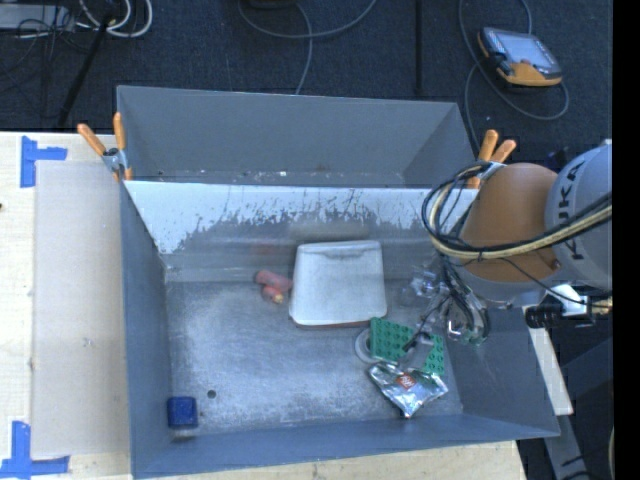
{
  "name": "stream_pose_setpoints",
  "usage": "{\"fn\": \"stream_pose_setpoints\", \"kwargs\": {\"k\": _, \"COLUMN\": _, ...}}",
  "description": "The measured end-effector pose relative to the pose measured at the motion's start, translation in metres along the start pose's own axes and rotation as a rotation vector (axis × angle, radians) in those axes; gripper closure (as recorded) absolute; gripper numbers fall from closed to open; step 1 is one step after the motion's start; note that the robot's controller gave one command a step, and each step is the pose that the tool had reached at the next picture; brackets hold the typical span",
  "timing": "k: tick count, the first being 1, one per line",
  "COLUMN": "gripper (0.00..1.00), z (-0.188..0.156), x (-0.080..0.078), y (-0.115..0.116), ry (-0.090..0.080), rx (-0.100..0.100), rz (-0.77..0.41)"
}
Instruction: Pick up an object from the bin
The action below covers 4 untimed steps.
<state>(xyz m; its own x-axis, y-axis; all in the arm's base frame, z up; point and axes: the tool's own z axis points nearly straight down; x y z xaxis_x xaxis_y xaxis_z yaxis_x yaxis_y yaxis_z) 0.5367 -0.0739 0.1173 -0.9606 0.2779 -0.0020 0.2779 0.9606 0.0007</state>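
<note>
My gripper [447, 315] hangs low at the bin's right side, right above the upper right edge of a green studded plate [395, 340]. A crumpled silver foil wrapper [407, 388] lies just in front of that plate, touching it. A thin grey ring [362, 346] shows at the plate's left edge. A white rectangular tray-like piece [338, 283] lies to the gripper's left, near the bin's middle.
A small pink thing [271, 284] lies left of the white piece. A blue cube [181, 412] sits in the front left corner. The arm, with its orange cover and looped cables, leans in over the right wall.
</note>
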Motion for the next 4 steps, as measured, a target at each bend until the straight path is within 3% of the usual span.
{"fn": "stream_pose_setpoints", "kwargs": {"k": 1, "gripper": 0.0, "z": 0.0505, "x": 0.0054, "y": 0.0195, "ry": 0.008, "rx": 0.001, "rz": 0.041}}
{"fn": "stream_pose_setpoints", "kwargs": {"k": 2, "gripper": 0.0, "z": 0.0506, "x": 0.0053, "y": 0.0195, "ry": 0.003, "rx": 0.001, "rz": 0.038}}
{"fn": "stream_pose_setpoints", "kwargs": {"k": 3, "gripper": 1.0, "z": 0.0509, "x": 0.0055, "y": 0.0198, "ry": 0.004, "rx": 0.001, "rz": 0.036}}
{"fn": "stream_pose_setpoints", "kwargs": {"k": 4, "gripper": 1.0, "z": 0.0459, "x": 0.0057, "y": 0.02, "ry": 0.002, "rx": 0.002, "rz": 0.032}}
